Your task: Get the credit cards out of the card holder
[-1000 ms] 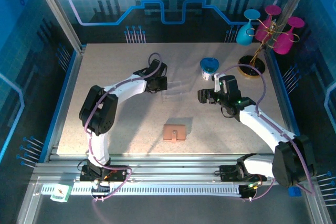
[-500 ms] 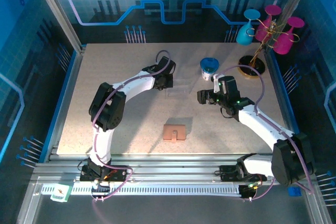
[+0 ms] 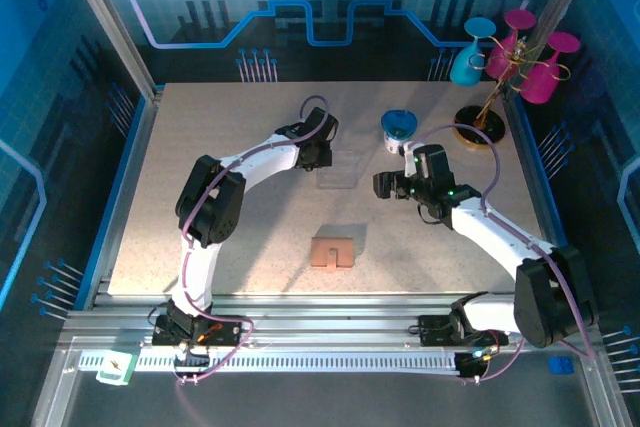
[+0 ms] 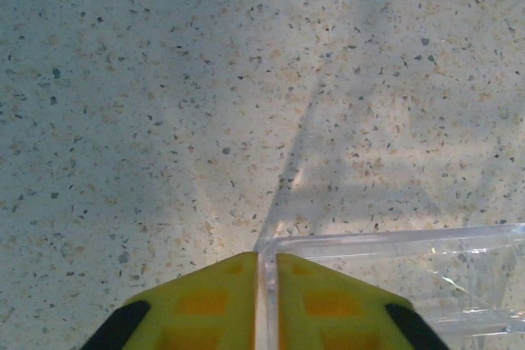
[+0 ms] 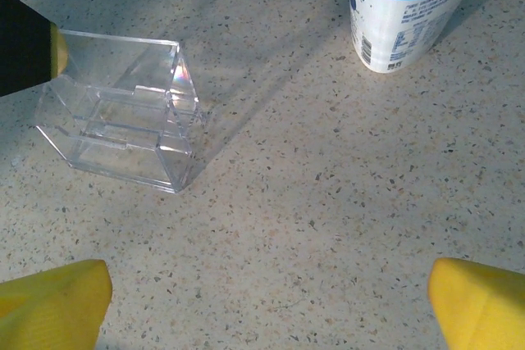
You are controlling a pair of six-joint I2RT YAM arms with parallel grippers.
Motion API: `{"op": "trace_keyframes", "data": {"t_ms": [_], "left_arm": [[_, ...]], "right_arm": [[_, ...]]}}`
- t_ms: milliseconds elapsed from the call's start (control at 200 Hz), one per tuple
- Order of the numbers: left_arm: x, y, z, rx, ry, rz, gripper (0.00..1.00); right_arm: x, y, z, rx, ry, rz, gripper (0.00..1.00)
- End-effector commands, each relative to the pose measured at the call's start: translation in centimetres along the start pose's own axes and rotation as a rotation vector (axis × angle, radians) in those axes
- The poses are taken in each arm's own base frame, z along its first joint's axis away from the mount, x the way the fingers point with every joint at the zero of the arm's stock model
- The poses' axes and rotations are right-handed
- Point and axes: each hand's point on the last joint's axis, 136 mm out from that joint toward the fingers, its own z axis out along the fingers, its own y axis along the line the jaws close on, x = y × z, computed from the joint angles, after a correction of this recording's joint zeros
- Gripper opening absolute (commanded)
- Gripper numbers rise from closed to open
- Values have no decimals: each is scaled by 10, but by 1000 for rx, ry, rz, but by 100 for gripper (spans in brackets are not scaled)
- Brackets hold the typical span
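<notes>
Since the small tan leather-like folding card holder (image 3: 332, 252) lies closed and flat on the speckled tabletop (image 3: 165, 189), close to the near edge and roughly midway between the two arm bases, both arms have to come back toward their own bases to reach it. No credit cards are on view, so they are presumably inside the closed holder. The holder's long axis looks roughly parallel to the near edge, and the notch side faces that edge. The left gripper (image 4: 264, 264) is at the far side, at the clear plastic box (image 5: 123, 120). Its jaws are almost together, with the box's thin wall between the yellow pads (image 4: 328, 301); whether they actually clamp the wall cannot be told. The right gripper (image 5: 267, 309) hangs with its jaws spread wide and holds nothing. It faces the tabletop between the box and the white cup with the blue lid (image 5: 402, 14). The holder is well apart from both grippers. The right gripper looks slightly nearer and is free, so it is probably the better choice to start the approach.
</notes>
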Motion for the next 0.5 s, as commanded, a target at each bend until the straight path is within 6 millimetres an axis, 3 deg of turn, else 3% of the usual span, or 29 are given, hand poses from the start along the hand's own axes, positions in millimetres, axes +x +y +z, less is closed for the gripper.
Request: {"op": "trace_keyframes", "data": {"t_ms": [0, 340, 495], "left_arm": [[-5, -5, -8, 7, -20, 13, 19], [-23, -13, -64, 96, -99, 25, 33], [-11, -23, -92, 173, -135, 69, 36]], "right_arm": [[-1, 6, -4, -23, -12, -1, 100], [3, 39, -25, -112, 1, 4, 98], [23, 68, -39, -215, 69, 76, 96]]}}
